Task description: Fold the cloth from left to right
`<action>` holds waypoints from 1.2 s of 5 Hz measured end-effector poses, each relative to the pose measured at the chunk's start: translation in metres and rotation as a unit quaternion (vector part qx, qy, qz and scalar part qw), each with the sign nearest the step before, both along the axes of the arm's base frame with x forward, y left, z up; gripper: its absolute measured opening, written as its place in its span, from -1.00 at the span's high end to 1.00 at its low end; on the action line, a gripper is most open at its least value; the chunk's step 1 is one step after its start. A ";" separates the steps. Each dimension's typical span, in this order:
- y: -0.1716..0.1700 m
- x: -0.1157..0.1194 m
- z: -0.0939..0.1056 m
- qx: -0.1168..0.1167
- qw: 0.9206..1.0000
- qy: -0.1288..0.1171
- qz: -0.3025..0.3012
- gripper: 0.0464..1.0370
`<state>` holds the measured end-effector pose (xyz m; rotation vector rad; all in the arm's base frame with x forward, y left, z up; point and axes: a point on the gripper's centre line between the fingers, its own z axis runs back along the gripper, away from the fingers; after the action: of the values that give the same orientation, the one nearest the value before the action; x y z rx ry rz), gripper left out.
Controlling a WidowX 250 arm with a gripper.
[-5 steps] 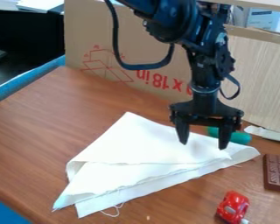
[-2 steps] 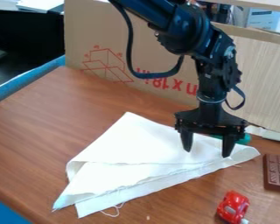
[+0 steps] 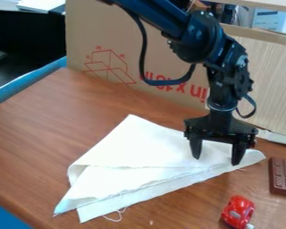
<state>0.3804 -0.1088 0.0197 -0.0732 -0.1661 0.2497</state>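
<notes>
Tool (image 3: 216, 160) lower and farther right, upright over the cloth (image 3: 133, 147), fingers wide apart

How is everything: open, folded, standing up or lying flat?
White fabric cloth: folded over, edges uneven, threads loose.
Black two-fingered pincer: open.
Brown chocolate-like bar: lying flat.
Shiny red toy car: at rest, can't tell if wheels are down.
Brown cardboard sheet with red print: standing up.

Gripper (image 3: 216, 161) sits farther right and slightly lower in view than in both earlier frames, nearer the cloth's (image 3: 253, 156) right-hand corner and the brown bar (image 3: 281, 176). Arm (image 3: 199, 40) and its cable (image 3: 146, 67) shift right likewise.
</notes>
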 end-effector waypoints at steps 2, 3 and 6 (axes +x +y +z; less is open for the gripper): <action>-0.003 0.004 -0.001 -0.011 1.000 -0.012 0.006 0.30; -0.003 0.003 -0.003 -0.011 1.000 -0.014 0.001 0.76; 0.022 0.002 0.022 -0.080 0.997 0.002 -0.006 0.99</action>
<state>0.3823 -0.0872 0.0418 -0.2323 -0.1407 0.2506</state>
